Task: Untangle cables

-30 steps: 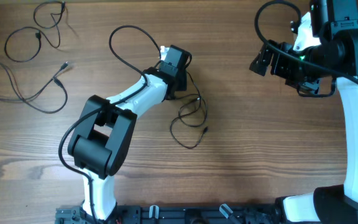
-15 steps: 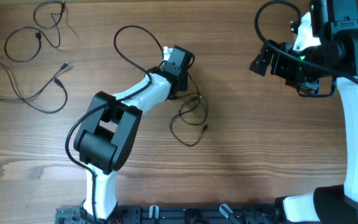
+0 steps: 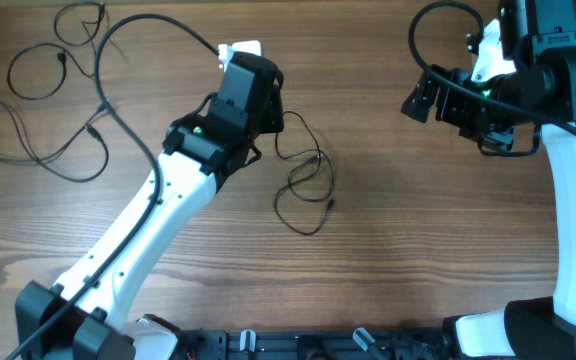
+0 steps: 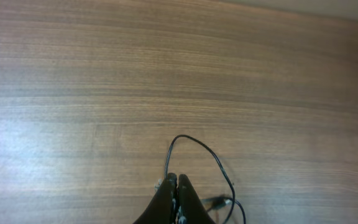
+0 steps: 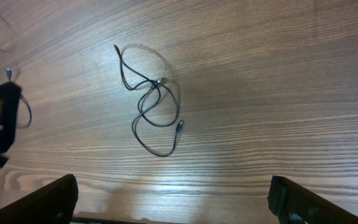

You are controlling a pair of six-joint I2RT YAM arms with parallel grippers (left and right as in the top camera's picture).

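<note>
Ahead of our left gripper (image 4: 176,182) fingertips we see bare table (image 4: 104,74), only the thin cable (image 4: 188,137) looping just beyond them. Between the spread fingers of our right gripper (image 5: 173,199), open wood reaches that cable.

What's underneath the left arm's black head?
A thin black cable trails out from under it; the wrist view shows the left gripper shut above it. Overhead, the head covers the fingertips.

The table (image 3: 448,230) is made of brown wood and fills every view. Thin dark lines in the wood run from the left edge to the right edge. Near the front left corner the lines swirl into a darker patch (image 3: 8,268). Soft white light makes a bright spot (image 5: 166,183) on the wood. A black rail (image 3: 298,345) runs along the front edge.
</note>
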